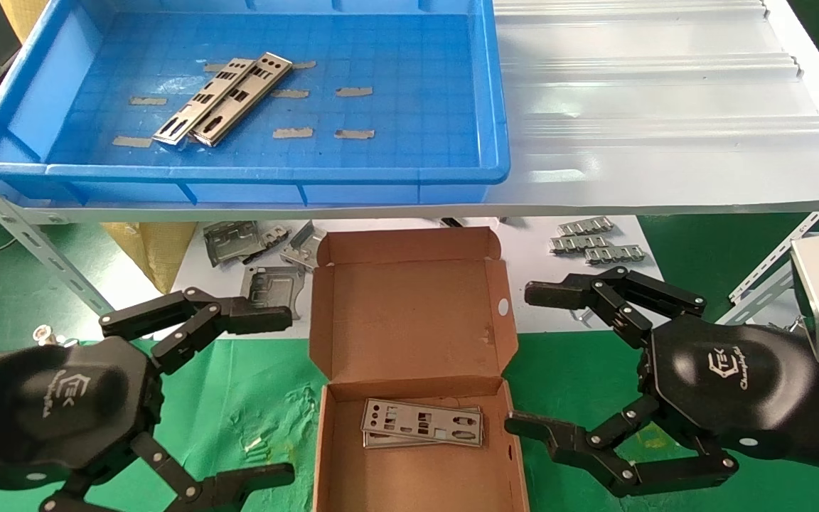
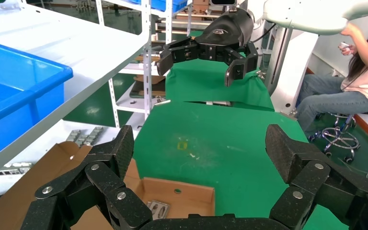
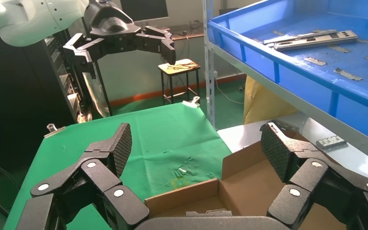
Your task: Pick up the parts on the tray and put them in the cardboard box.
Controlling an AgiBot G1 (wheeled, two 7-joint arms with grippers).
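Two silvery plates (image 1: 223,99) lie side by side in the blue tray (image 1: 409,171) on the shelf; they also show in the right wrist view (image 3: 311,39). The open cardboard box (image 1: 413,320) stands on the green cloth below, with plates (image 1: 424,424) stacked in its near part. My left gripper (image 1: 274,395) is open and empty, left of the box. My right gripper (image 1: 523,359) is open and empty, right of the box. In the left wrist view a plate (image 2: 157,208) shows inside the box.
Dark grey stamped brackets (image 1: 239,242) and ridged silver clips (image 1: 598,245) lie on the white sheet behind the box, under the shelf edge. Tan tape strips (image 1: 354,91) are on the tray floor. White corrugated sheet (image 1: 665,107) covers the shelf's right half.
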